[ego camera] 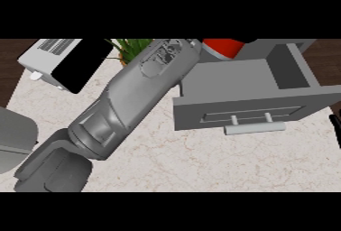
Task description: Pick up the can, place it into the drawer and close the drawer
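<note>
The red can (223, 48) shows at the top of the head view, over the back left corner of the open grey drawer (293, 67). My left forearm runs from the lower left up to the can, large in the view. Of my left hand (250, 40) only a black sliver shows, on the can's far side, curled round it. The rest of the hand is cut off by the view's top edge. The drawer is pulled out toward me, its front panel (200, 110) and bar handle (254, 128) facing me. Of my right hand only a thin black sliver shows, at the right edge.
A white appliance (47, 56) with a black panel stands at the back left, with a green plant (131, 45) beside it. A rounded grey shape (13, 137) sits at the left edge. A bare stretch of marble counter (220, 162) lies in front of the drawer.
</note>
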Controlling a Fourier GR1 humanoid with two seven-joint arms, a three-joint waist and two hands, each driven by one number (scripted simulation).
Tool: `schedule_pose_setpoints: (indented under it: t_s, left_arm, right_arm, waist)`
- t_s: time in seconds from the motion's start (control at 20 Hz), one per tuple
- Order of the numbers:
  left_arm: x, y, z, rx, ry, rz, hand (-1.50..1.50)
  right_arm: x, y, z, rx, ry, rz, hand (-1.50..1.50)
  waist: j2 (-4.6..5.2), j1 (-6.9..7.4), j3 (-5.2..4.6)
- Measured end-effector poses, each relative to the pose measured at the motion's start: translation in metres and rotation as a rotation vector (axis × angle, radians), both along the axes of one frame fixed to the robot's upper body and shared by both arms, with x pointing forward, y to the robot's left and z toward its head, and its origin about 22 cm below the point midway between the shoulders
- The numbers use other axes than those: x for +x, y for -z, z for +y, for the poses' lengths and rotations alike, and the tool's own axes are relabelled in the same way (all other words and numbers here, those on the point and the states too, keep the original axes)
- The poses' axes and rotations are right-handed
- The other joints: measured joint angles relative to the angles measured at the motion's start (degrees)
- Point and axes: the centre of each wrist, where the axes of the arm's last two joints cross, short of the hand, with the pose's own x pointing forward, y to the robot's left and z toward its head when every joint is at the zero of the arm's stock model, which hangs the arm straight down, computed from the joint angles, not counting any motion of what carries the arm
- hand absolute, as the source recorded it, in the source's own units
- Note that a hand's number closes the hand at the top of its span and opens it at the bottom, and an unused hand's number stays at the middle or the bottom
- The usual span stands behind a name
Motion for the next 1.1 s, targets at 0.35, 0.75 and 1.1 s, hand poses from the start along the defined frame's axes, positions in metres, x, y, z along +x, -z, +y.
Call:
schedule_pose_setpoints:
  t_s: [0.35,0.75,1.1]
  left_arm:
    - [0.004,0.017,0.004,0.049,-0.047,-0.027,1.50]
    - [0.007,0.034,0.009,0.108,-0.074,-0.043,-1.50]
    - [0.008,0.044,0.012,0.110,-0.125,-0.043,-1.50]
  right_arm:
    - [0.009,-0.003,0.002,0.000,-0.006,-0.009,-1.50]
    - [0.011,-0.004,0.004,-0.007,-0.025,-0.021,-1.50]
    - [0.017,-0.008,0.006,-0.019,-0.034,-0.028,-1.50]
  waist:
    - [0.42,-1.21,0.03]
    - [0.71,-2.20,0.04]
    - [0.80,-2.80,0.04]
